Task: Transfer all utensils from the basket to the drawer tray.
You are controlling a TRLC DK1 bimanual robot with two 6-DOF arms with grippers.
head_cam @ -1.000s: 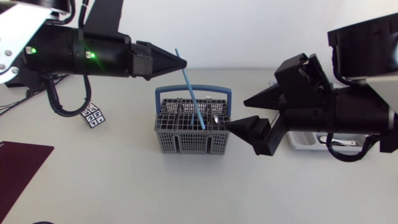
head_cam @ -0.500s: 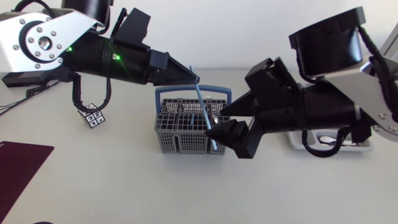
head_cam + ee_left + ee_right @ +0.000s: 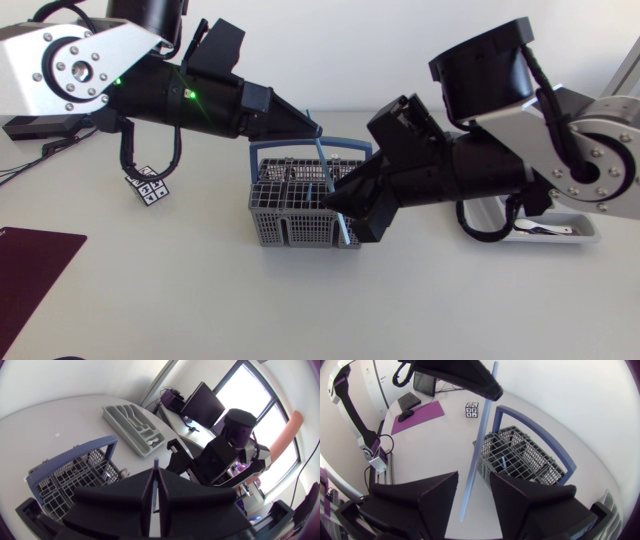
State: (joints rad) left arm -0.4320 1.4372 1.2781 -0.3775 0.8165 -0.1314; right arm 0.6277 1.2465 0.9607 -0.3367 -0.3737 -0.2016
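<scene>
This is a handover. The left gripper [image 3: 305, 127] is closed on the top end of the blue stick [image 3: 322, 165]. The stick stands almost upright over the right side of the basket [image 3: 285, 228]; I cannot tell if its lower end is still inside. The right gripper [image 3: 343, 213] is about half open, with one finger on each side of the stick's lower half, and I see no contact.

Next, I judge, the right fingers must close on the stick. Then the left must let go, before the stick goes to the tray [image 3: 580, 235] at the right.

One second ago the right arm was right of the basket. It has now come left to the stick, which leaned more then.
</scene>
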